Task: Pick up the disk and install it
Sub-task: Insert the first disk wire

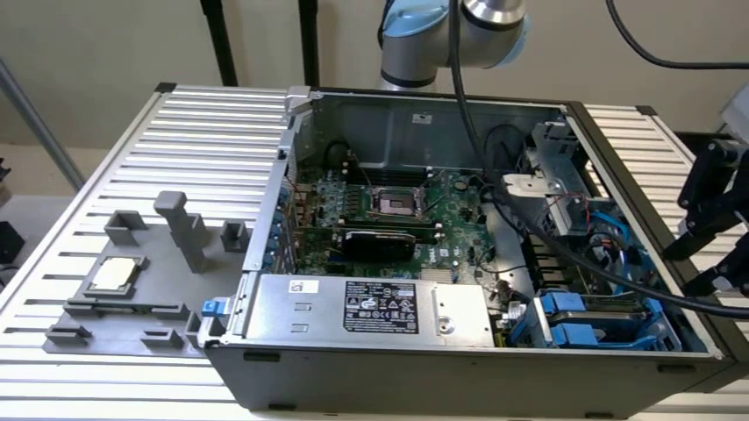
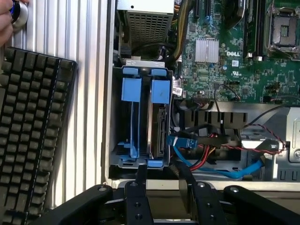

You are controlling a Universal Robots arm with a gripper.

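The disk (image 2: 158, 126) stands on edge in the drive cage (image 2: 140, 62), long axis pointing toward the gripper (image 2: 161, 180) — jaws part open, holding nothing; case wall (image 2: 108, 93) and cables (image 2: 206, 161) flank the cage.

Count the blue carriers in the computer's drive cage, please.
2, side by side in the drive cage: the outer carrier, by the case wall, looks empty; the inner carrier holds the disk. Others may be hidden.
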